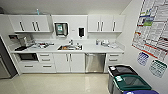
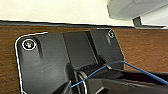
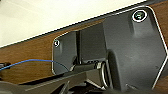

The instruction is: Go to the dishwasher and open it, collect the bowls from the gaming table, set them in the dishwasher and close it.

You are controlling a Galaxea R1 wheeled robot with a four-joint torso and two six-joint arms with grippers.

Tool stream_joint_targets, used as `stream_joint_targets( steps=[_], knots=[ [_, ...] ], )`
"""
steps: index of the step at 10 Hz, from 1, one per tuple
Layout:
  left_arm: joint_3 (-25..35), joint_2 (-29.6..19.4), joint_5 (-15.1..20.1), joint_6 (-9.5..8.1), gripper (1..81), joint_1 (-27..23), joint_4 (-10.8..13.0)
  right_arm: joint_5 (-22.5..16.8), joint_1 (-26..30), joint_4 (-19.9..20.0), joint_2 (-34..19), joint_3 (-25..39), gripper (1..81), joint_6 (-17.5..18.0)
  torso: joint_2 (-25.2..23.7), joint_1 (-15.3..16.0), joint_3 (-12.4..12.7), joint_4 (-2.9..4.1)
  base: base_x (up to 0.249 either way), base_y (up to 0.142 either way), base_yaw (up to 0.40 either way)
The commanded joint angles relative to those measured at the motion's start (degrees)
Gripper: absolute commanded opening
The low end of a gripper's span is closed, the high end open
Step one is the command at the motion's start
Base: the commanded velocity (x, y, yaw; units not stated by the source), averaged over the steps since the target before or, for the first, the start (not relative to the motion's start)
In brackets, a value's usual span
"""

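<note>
Dishwasher (image 1: 95, 62) closed under the white counter (image 1: 100, 49); jaws' state cannot be told; no writing legible.

A small kitchenette: white upper cabinets (image 1: 31, 23) hang on the back wall above a white counter (image 1: 100, 48) with a sink (image 1: 70, 47). White drawers (image 1: 46, 60) sit below. The pale glossy floor (image 1: 57, 85) reflects light. Posters (image 1: 152, 27) cover the right wall above lidded bins (image 1: 130, 81).

one dishwasher (image 1: 95, 62), one sink (image 1: 70, 47), three bins (image 1: 126, 78)
</note>
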Motion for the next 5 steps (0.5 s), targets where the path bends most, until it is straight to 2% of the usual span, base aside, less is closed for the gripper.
stream_joint_targets(
  steps=[1,5],
  knots=[
    [1.09,-1.16,2.91,0.28,81.1,-2.77,-0.48,-3.28,2.85,0.11,-0.81,1.59,81.1,-0.17,0.0,0.0,0.0,0.0,0.096,0.0,0.0],
    [1.09,-1.16,2.91,0.28,81.1,-2.76,-0.48,-3.28,2.77,0.11,-0.81,1.77,81.1,-0.17,0.0,0.0,0.0,0.0,0.095,0.0,0.0]
  ],
)
